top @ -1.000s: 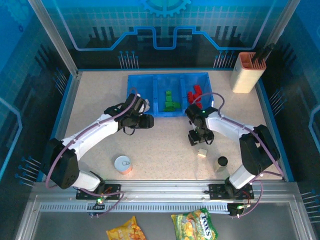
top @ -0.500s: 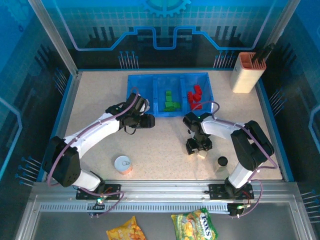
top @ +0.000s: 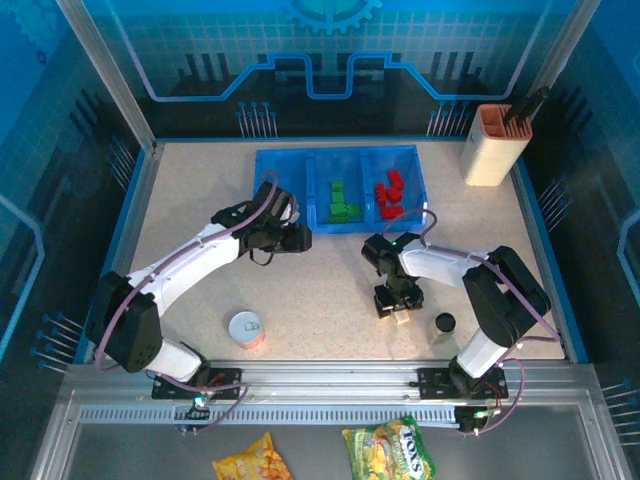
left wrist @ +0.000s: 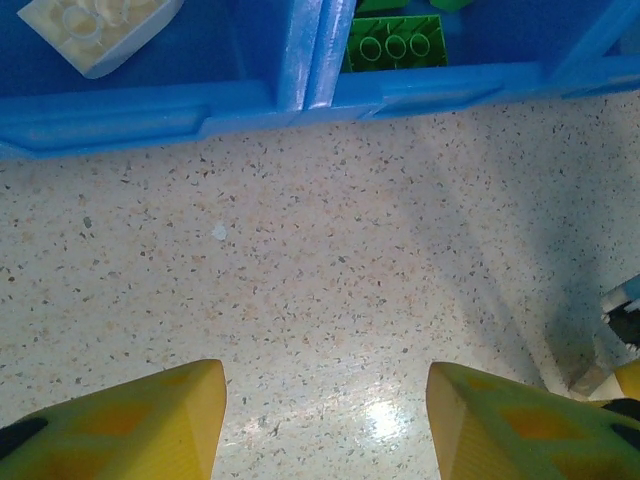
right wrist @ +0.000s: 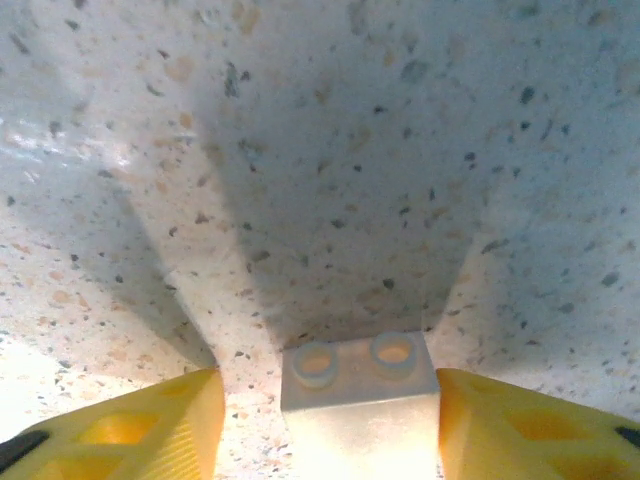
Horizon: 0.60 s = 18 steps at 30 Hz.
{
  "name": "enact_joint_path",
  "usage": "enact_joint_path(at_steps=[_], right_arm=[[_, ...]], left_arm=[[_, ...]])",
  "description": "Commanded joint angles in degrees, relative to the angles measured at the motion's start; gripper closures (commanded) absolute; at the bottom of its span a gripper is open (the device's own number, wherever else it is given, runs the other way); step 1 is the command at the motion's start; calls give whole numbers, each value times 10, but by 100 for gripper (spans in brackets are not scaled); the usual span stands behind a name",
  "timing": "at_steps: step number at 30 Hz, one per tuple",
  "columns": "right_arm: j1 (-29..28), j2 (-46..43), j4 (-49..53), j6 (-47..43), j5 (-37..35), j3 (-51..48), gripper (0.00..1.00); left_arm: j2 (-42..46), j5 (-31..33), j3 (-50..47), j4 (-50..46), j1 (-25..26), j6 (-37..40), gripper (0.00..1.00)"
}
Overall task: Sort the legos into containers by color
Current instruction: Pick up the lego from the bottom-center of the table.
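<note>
A cream lego [right wrist: 360,385] lies studs-up on the speckled table between the fingers of my right gripper [right wrist: 328,420]. The right finger touches it and a small gap shows at the left finger, so the gripper is open around it. From above, that gripper [top: 397,305] points down in front of the blue containers [top: 340,229]. Green legos [top: 343,203] lie in the middle compartment and red legos [top: 388,192] in the right one. My left gripper [top: 300,238] hovers open and empty at the bin's front left. Its wrist view shows its gripper [left wrist: 325,400], the bin wall [left wrist: 150,110], a cream lego [left wrist: 95,30] and a green lego [left wrist: 395,45].
A round white-orange tin [top: 246,329] stands near the front left. A small black cylinder [top: 444,323] stands just right of my right gripper. A beige holder with an orange top [top: 492,145] is at the back right. Snack bags [top: 388,450] lie beyond the front rail.
My right gripper has come toward the near edge and down over the cream lego, its jaws now narrower round it. The left gripper has barely moved.
</note>
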State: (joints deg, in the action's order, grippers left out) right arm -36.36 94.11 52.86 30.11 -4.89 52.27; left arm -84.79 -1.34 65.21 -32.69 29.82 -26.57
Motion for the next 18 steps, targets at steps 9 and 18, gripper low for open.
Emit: enact_joint_path(at_steps=[9, 18], right_arm=[[-30, 12, 27, 24, -9, 14, 62], [-49, 17, 41, 30, -11, 46, 65]], left_arm=[[-7, -15, 18, -10, -1, 15, 44], [-4, -20, 9, -8, -9, 2, 44]])
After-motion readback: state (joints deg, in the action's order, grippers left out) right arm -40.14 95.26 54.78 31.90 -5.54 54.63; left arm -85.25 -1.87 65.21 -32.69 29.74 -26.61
